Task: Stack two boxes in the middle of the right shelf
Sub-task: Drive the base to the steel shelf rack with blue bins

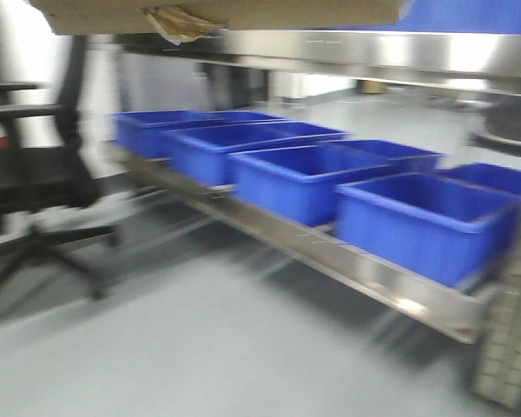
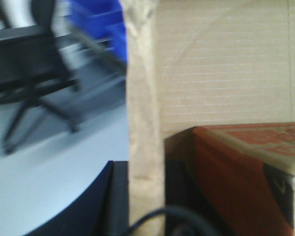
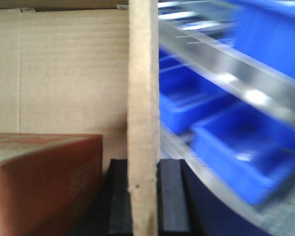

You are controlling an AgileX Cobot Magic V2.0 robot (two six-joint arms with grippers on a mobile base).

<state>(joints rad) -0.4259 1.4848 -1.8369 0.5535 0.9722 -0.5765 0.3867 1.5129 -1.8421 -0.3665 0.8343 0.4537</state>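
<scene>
Right gripper: matte black jaws closed on the box's raw corrugated wall; left gripper clamps the opposite wall likewise. Box hangs high, just above the shelf's mirror-like steel lip.

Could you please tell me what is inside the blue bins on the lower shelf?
Only bare blue inner walls show in the blue bins; nothing rises above their rims. Their floors are mostly hidden behind front walls.

Low front view facing blue bins, both wrist views close against box
</scene>
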